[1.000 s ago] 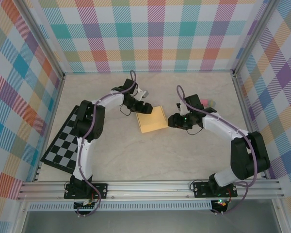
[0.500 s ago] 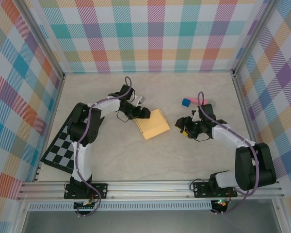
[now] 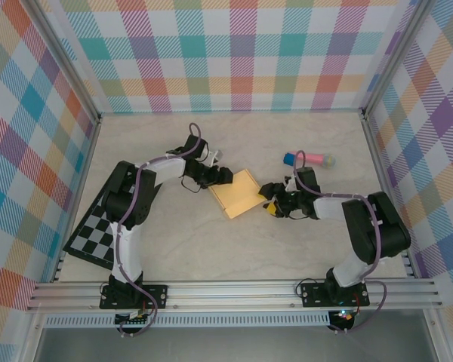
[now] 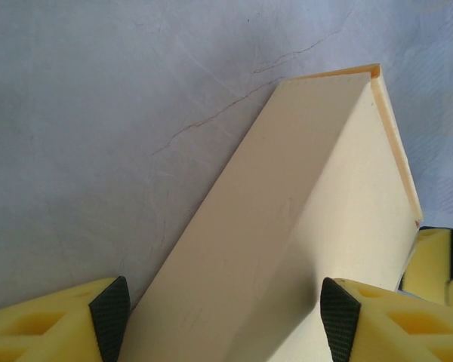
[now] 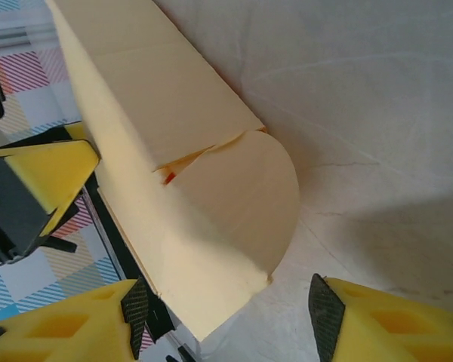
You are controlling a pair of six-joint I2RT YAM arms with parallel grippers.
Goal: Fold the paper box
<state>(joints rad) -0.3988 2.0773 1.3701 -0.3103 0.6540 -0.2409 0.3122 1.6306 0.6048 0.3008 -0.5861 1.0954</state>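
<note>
The paper box (image 3: 238,193) is a flat yellow-orange card box lying mid-table at a slant. My left gripper (image 3: 222,176) is at its upper-left end. In the left wrist view the box (image 4: 302,211) runs away between the fingers of the left gripper (image 4: 225,317), whose jaws are open and straddle just one edge of it. My right gripper (image 3: 271,205) is at the box's lower-right end. In the right wrist view a rounded end flap (image 5: 249,188) of the box (image 5: 174,128) sticks out between the jaws of the right gripper (image 5: 230,309), which are open with bare table beside the right finger.
A pink stick with a blue end (image 3: 306,159) lies behind the right arm. A black-and-white checkered board (image 3: 98,226) lies at the left, partly under the left arm. Plaid walls enclose the table on three sides.
The right gripper drew back to the right, then came in low at the box's right end, opening wider. The left jaws narrowed a little. The box turned slightly, and the pink stick came more into sight.
</note>
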